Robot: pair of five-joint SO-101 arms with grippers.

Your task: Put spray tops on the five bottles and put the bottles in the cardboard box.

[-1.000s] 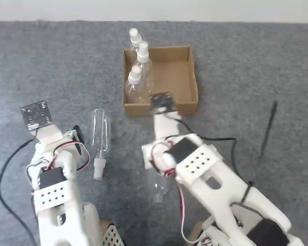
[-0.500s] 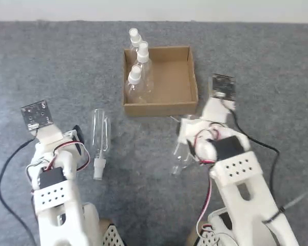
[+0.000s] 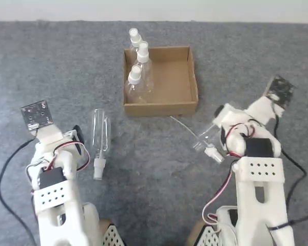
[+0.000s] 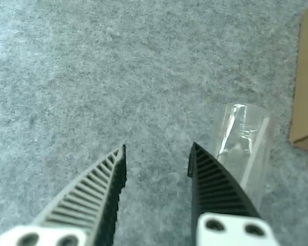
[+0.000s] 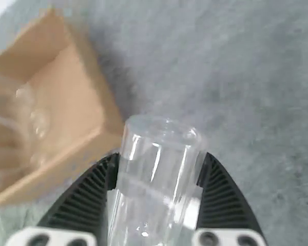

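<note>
The bottle [image 5: 159, 138] gripped in my right claw [image 5: 159, 158] runs off the picture's edge, so its neck end is unseen. The boxed bottles [image 5: 13, 128] beyond it are a blur (count unclear). A finger [image 4: 215, 189] of my left claw [image 4: 157, 149] covers part of the lying bottle [image 4: 244, 136].

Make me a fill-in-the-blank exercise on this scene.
1. The left gripper is ___.
2. One clear bottle is clamped by the ___.
3. ___ capped bottles stand at the cardboard box.
Missing: open; right gripper; three.
</note>
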